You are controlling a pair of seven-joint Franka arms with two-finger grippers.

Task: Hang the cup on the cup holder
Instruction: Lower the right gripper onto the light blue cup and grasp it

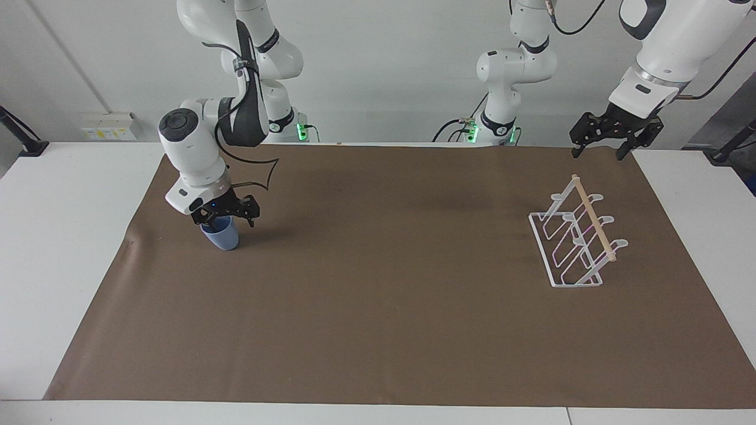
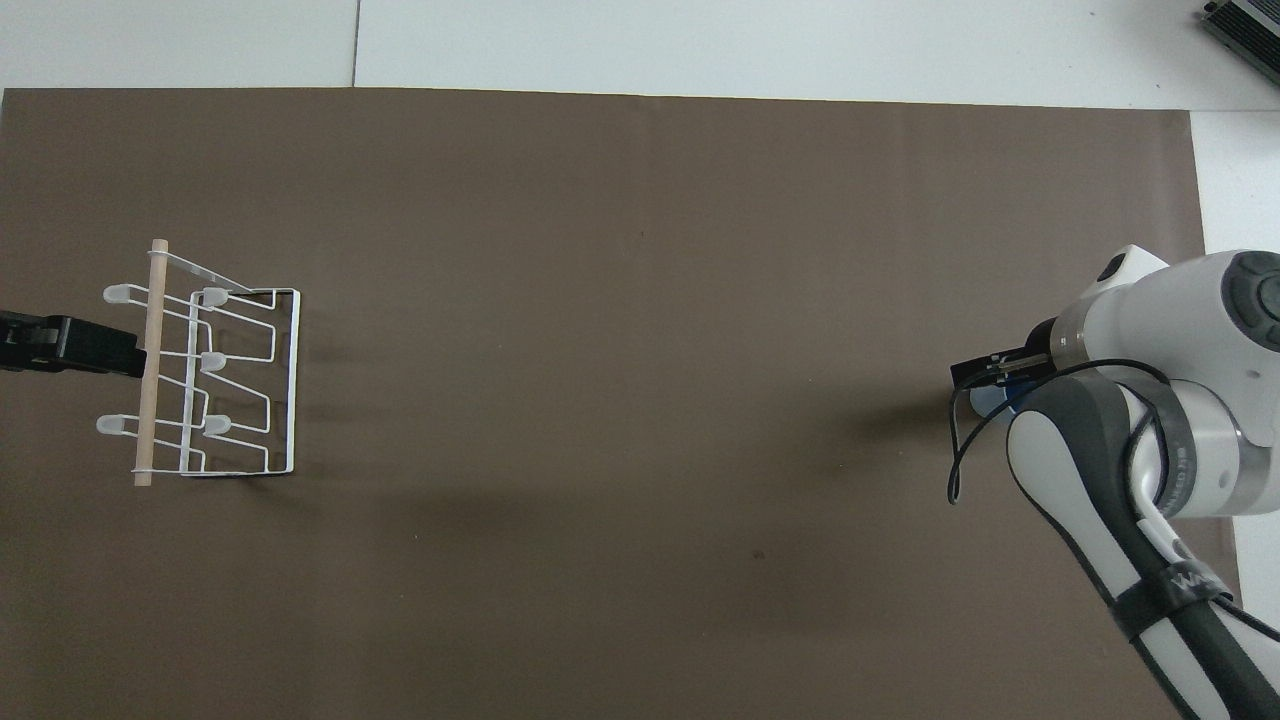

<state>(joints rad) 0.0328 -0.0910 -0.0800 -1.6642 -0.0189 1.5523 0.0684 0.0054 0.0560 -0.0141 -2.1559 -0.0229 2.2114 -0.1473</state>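
I have the right gripper (image 1: 226,219) down at the rim of the small light-blue plastic tumbler (image 1: 223,236), which stands upright on the brown mat (image 1: 378,330) at the right arm's end of the surface; its fingers are spread, and one seems to be inside the mouth and one outside the wall, but I cannot tell if they touch it. The danger I see is in the closing: the tumbler is smooth, light and tapered, so a pinch on the rim alone may squeeze it out or tip it, and if the fingers push sideways first it will slide on the mat. In the overhead view the arm covers almost all of the tumbler, so I must judge contact from the facing view only. The small white wire rack with the light wooden dowel (image 1: 582,239) stands well apart, at about 3 o'clock from the tumbler in the facing view, at the left arm's end. Nothing lies between them on the mat. The left gripper (image 1: 609,137) waits in the air by the mat's edge, at about 12 o'clock from the rack, fingers spread, and it could crowd the approach to the prongs.
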